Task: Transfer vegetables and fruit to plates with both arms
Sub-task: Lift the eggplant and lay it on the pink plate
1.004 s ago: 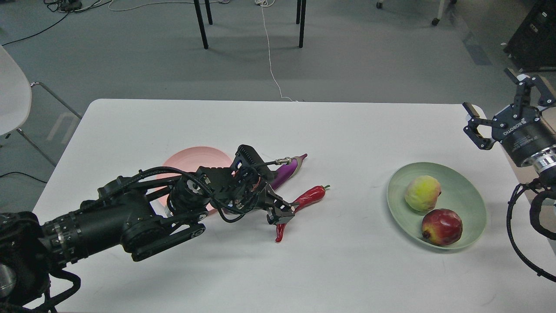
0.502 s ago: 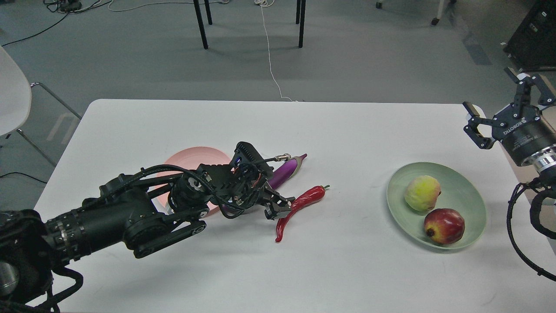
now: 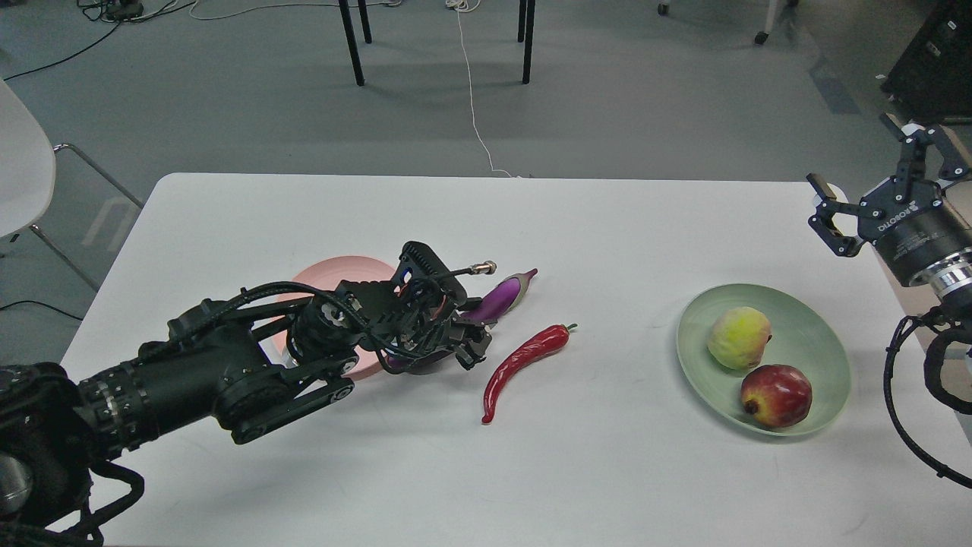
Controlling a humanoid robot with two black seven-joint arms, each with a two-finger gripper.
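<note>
From my head view, my left gripper (image 3: 469, 348) hangs low over the white table (image 3: 592, 471), just left of the red chili pepper (image 3: 522, 360) and at the middle of the purple eggplant (image 3: 497, 299). Its fingers are dark and bunched together, so I cannot tell whether they are parted or closed, or whether they touch the eggplant. The chili lies free on the table, apart from my fingers. The pink plate (image 3: 334, 272) sits behind my left wrist, mostly covered by it, with the eggplant's near end close to its rim. Well to the right, the green plate (image 3: 812, 319) carries the yellow-green fruit (image 3: 738, 337) and the dark red fruit (image 3: 776, 395). My right gripper (image 3: 866, 178) hovers beyond that plate at the table's right edge, fingers spread wide, gripping nothing.
</note>
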